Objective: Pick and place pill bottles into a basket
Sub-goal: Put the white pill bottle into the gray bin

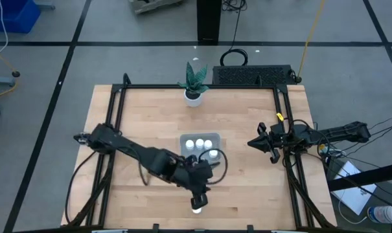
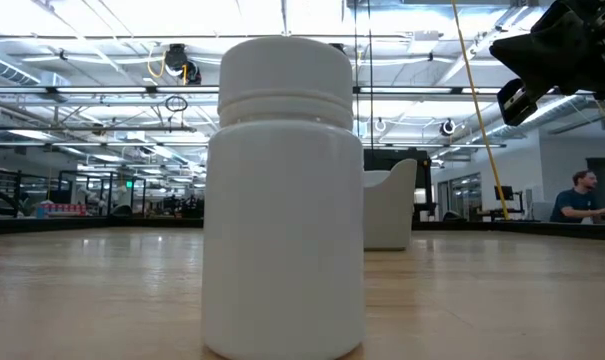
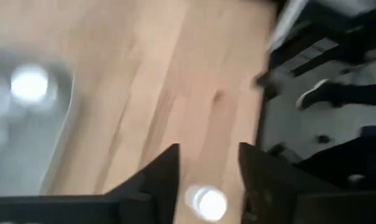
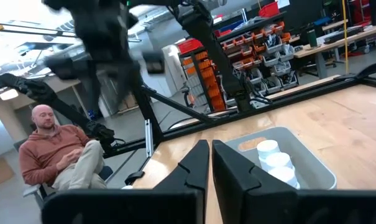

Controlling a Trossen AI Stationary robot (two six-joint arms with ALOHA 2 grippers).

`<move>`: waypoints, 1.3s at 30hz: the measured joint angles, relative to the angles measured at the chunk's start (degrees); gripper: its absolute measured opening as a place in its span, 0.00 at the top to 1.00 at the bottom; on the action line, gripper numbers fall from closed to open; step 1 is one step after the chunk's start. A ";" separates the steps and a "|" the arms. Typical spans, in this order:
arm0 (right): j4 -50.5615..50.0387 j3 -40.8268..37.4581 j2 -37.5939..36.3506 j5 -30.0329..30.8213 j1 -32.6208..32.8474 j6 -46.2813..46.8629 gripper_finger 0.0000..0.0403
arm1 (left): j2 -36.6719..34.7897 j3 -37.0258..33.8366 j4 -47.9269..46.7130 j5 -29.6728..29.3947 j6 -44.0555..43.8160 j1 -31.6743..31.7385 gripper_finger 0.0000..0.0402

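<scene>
The last pill bottle stands upright on the desk, near its front edge, apart from the basket. Centre the left gripper over the cap — jaws apart, straddling it, not yet touching. Right gripper waits at the desk's right edge, jaws together, empty.

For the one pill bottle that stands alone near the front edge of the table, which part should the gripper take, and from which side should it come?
Probably the body just below the cap, coming straight down from above. The bottle stands upright and alone on the table, with free space all around its round sides. The left gripper is already moving towards it with open fingers, while the basket lies just behind.
</scene>
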 joint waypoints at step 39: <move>0.02 0.00 0.01 0.00 0.00 0.00 0.97 | 13.62 -1.25 -3.40 2.42 -46.43 -6.79 0.14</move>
